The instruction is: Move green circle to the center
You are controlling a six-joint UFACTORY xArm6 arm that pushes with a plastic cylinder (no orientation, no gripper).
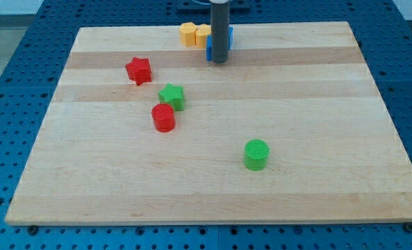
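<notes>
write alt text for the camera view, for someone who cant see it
A green circle sits on a wooden board, toward the view's bottom right of centre. My tip is far off at the view's top, beside blue and yellow blocks; a red star, green star and red cylinder lie left.

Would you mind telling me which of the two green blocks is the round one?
The green circle, alone toward the view's bottom right; the green star has points and sits just above the red cylinder.
</notes>
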